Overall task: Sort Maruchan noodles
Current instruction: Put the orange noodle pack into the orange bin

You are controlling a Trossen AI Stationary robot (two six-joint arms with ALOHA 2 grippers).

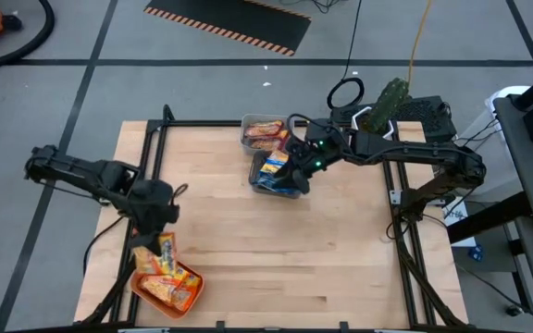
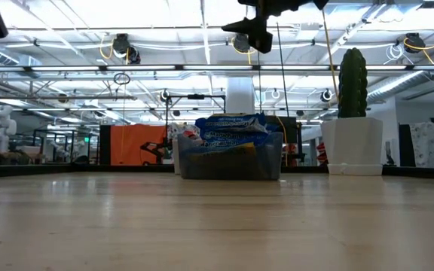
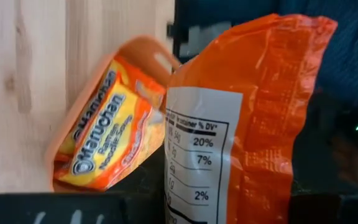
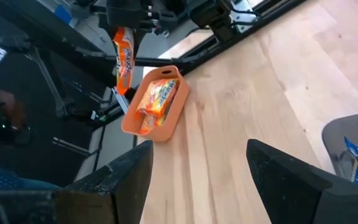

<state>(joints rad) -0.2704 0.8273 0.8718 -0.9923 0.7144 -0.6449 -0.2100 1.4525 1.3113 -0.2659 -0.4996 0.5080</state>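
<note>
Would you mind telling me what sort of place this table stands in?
Probably a robotics lab in a large industrial hall: exposed ceiling beams and strip lights, a white humanoid robot in the background, and hazard-striped matting on the tiled floor.

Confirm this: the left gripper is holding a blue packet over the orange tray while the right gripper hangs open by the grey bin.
Not quite: the packet in the left gripper is orange, as the left wrist view shows. The rest holds: it hangs over the orange tray, and the right gripper is open by the grey bin.
</note>
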